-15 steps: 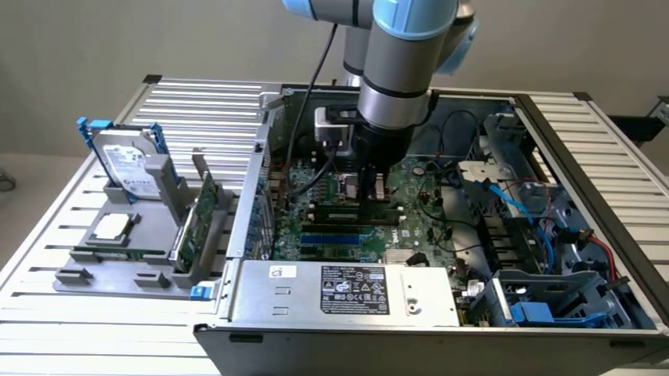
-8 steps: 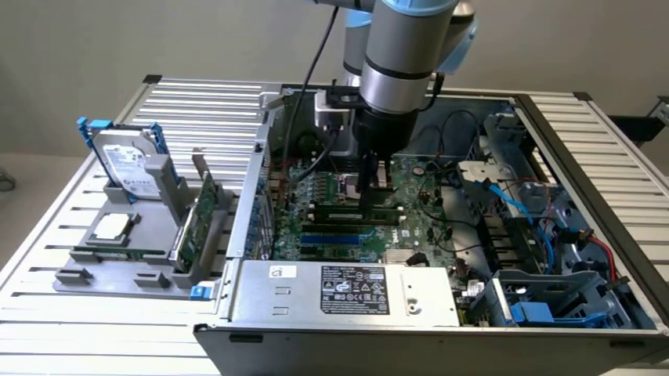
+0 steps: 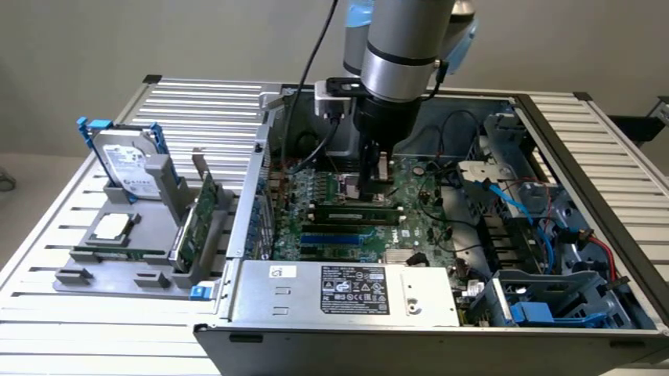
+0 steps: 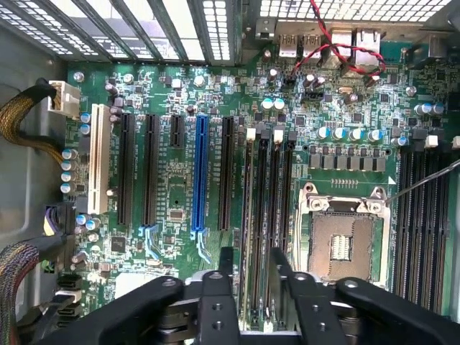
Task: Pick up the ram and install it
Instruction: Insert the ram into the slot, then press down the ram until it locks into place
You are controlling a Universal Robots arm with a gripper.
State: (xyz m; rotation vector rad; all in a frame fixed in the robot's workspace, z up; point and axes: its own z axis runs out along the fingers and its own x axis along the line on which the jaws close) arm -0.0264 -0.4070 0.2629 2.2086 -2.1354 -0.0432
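The ram (image 3: 356, 211) is a long narrow stick with dark chips and a pale label. It stands on edge in a memory slot of the green motherboard (image 3: 418, 227) inside the open computer case. My gripper (image 3: 378, 186) hangs straight down just above the slot's far end. In the wrist view its two black fingers (image 4: 226, 277) stand apart on either side of the memory slots. The ram (image 4: 263, 215) runs edge-on through the gap between them. The fingers are open and no pad touches the stick.
A grey power supply (image 3: 345, 290) closes the case's near side, with drive cages and blue cables (image 3: 522, 211) on the exterior view's right. Outside the case, a grey holder (image 3: 105, 270) carries a silver hard drive (image 3: 131, 168) with blue rails, a wide green expansion card (image 3: 202, 215) and a square chip (image 3: 112, 227).
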